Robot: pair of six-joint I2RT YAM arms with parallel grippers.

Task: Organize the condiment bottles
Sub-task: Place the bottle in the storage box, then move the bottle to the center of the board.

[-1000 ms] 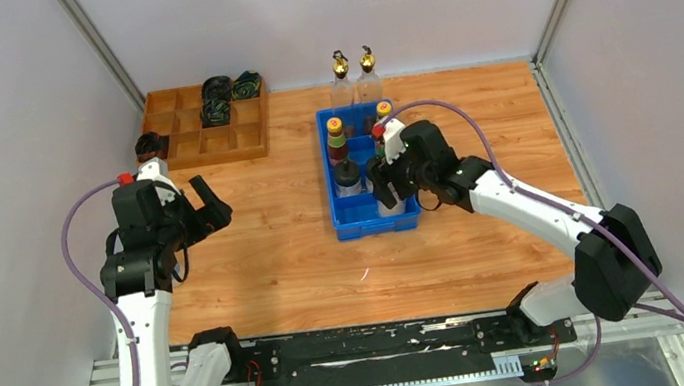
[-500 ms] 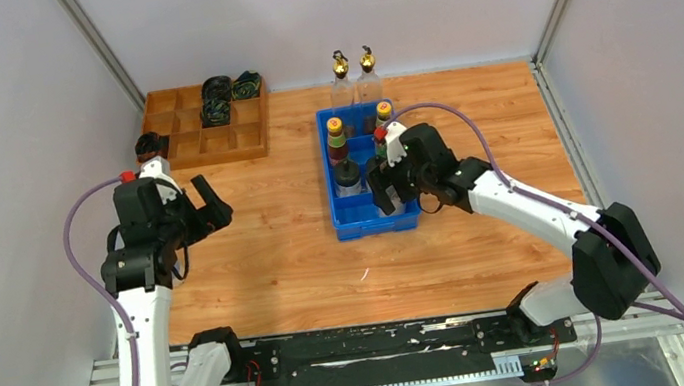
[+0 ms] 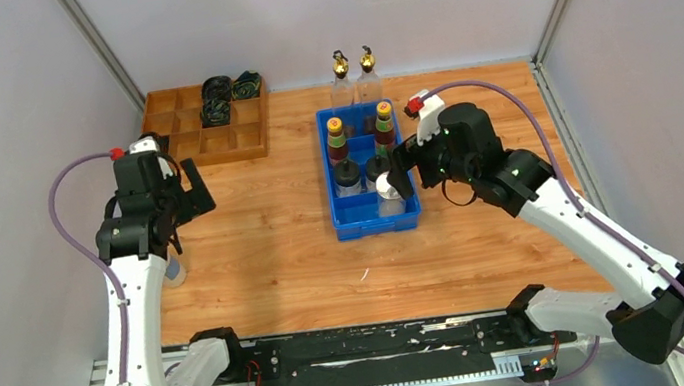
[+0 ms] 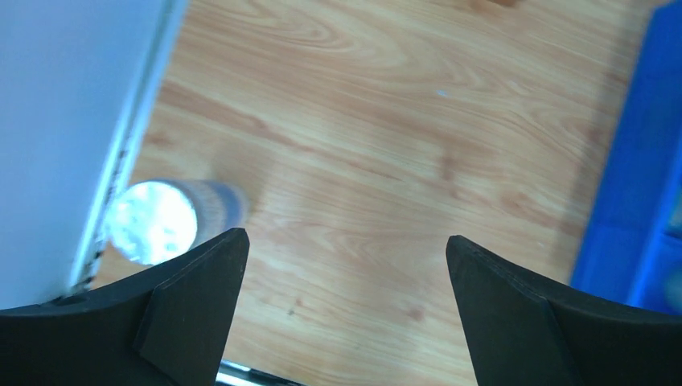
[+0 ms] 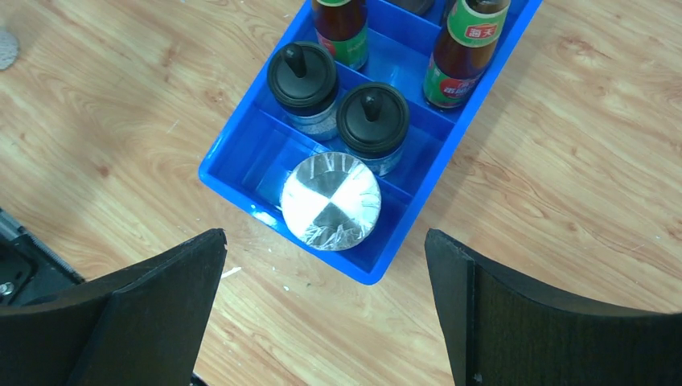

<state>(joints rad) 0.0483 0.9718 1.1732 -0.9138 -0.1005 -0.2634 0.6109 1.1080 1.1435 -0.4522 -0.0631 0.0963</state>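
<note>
Left wrist view: left gripper (image 4: 346,237), fingers spread, hovers by a loose shaker (image 4: 153,221) at the tabletop's (image 4: 362,121) left edge. The right gripper (image 5: 326,233), likewise spread, hangs over the shaker (image 5: 330,201) in the bin's (image 5: 269,165) near corner. Collecting the loose one likely follows.

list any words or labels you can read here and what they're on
"海天": green label of the dark bottle on the right of the right wrist view, in the blue tray.
Label of the other dark bottle beside it: too blurred to read.
No other text visible.
</note>
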